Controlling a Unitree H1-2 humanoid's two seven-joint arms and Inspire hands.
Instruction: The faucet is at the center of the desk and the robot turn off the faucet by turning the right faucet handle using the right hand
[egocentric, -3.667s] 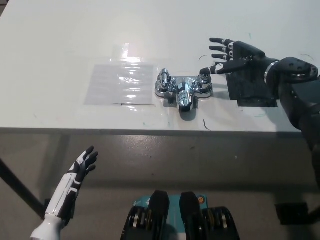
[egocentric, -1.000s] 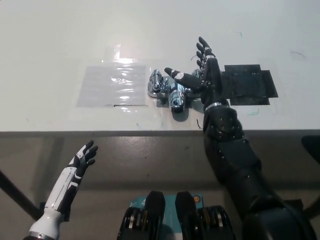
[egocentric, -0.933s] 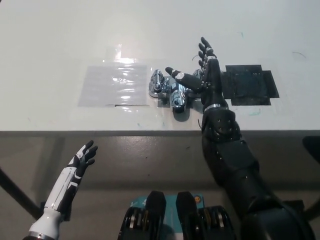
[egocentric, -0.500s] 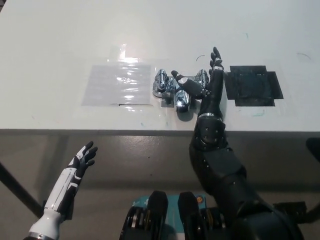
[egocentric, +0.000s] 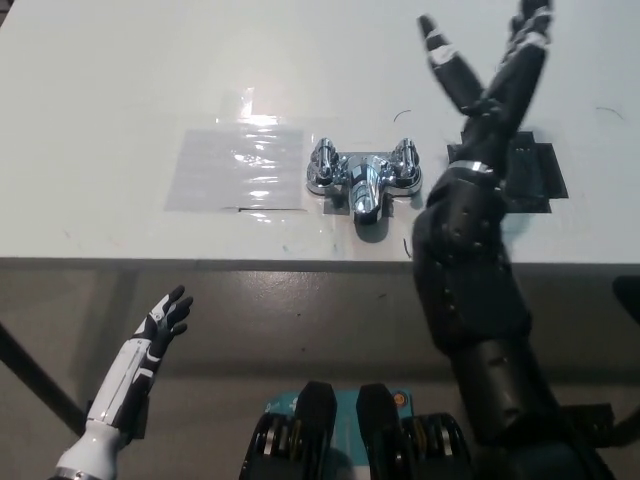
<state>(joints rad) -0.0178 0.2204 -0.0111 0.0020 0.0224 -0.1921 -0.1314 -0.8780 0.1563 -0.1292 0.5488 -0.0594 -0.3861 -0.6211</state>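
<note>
Chrome faucet (egocentric: 363, 180) mid-surface, rigid, probably slick; grip right handle (egocentric: 405, 160) around its knob. Right hand (egocentric: 492, 70) raised clear, fingers spread, empty. Left hand (egocentric: 160, 325) open, resting below surface edge.

Counter (egocentric: 120, 90): white top, a few faint dark pen marks.
Faucet (egocentric: 364, 178): bright mirror chrome with dark reflections; both handles chrome.
Plastic sheet (egocentric: 237, 168): clear, glossy, white glare streaks.
Patch (egocentric: 530, 170): matte black, squarish.
Right hand (egocentric: 487, 75): black, with white bands on the fingers (egocentric: 437, 44).
Left hand (egocentric: 160, 325): white shell with black fingers.
Floor (egocentric: 300, 330): dull grey-brown.
</note>
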